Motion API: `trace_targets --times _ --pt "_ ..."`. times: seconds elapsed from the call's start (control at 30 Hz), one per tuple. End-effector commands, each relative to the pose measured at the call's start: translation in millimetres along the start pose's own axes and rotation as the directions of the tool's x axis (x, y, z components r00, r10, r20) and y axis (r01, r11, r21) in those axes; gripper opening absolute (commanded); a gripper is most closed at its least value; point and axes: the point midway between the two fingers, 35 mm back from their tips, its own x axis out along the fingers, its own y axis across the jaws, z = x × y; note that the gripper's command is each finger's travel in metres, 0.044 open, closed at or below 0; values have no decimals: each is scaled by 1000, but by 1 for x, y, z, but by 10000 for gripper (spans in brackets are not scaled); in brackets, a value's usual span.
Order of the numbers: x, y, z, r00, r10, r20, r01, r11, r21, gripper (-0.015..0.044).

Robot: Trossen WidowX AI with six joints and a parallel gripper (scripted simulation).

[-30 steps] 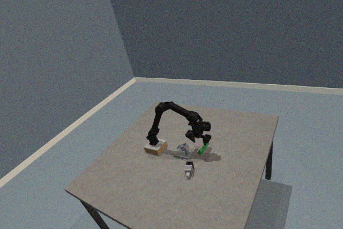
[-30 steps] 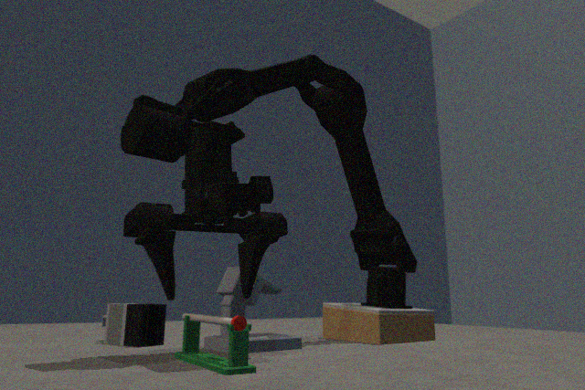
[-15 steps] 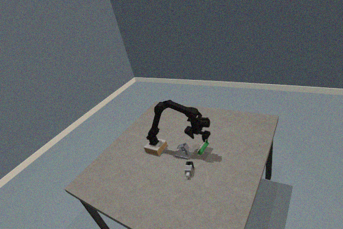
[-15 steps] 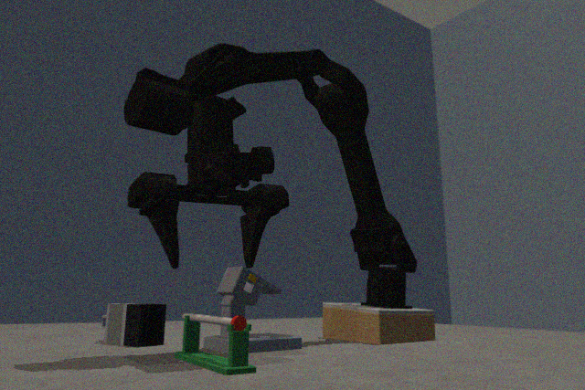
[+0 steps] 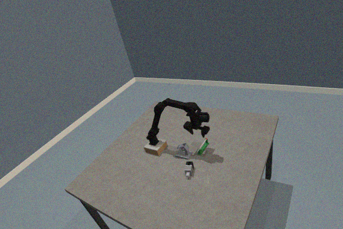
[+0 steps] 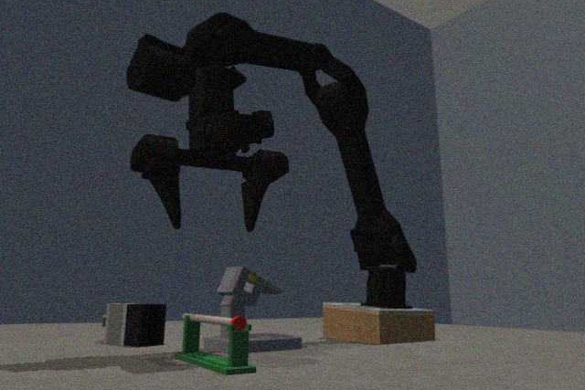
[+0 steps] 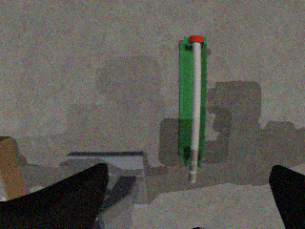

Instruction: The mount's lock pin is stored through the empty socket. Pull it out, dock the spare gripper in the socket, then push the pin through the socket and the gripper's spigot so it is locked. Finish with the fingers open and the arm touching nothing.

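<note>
The lock pin, a white rod with a red head (image 5: 206, 139) (image 6: 239, 322) (image 7: 196, 39), lies across the top of the green cradle (image 5: 203, 148) (image 6: 239, 349) (image 7: 185, 95). Its plain end sticks out past the cradle in the wrist view. The grey mount (image 5: 183, 149) (image 6: 231, 305) stands beside the cradle; its socket opening is not clear. The spare gripper, a white and black block (image 5: 188, 168) (image 6: 145, 324), lies on the table apart from the mount. My gripper (image 5: 198, 134) (image 6: 213, 228) (image 7: 193, 176) is open and empty, high above the cradle and touching nothing.
The arm's base stands on a wooden block (image 5: 155, 148) (image 6: 352, 324), on the far side of the mount from the cradle. The arm's shadow falls across the cradle and the table (image 5: 133, 182) around it.
</note>
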Motion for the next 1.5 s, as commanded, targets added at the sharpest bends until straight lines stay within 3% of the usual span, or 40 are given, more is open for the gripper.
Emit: trace_targets --times 0.0,0.13,0.3,0.47,0.6,0.73,0.9,1.13,1.47 --pt "-21 2 2 1000 -4 0 4 1000 -5 440" --pt "-12 -3 -4 999 -26 -23 28 998 62 440" --pt "0 -22 -44 966 -153 -210 240 834 497 440" --pt "5 -37 -86 878 -263 -400 477 405 780 440" --pt "4 -42 -118 773 -326 -544 560 -51 827 440" --pt "-2 -42 -149 644 -362 -674 498 -471 728 440" --pt "-8 -37 -170 534 -367 -762 339 -733 590 440" --pt "-16 -26 -193 405 -350 -845 10 -922 387 440" --pt "-16 -25 -194 401 -349 -847 -3 -925 380 440"
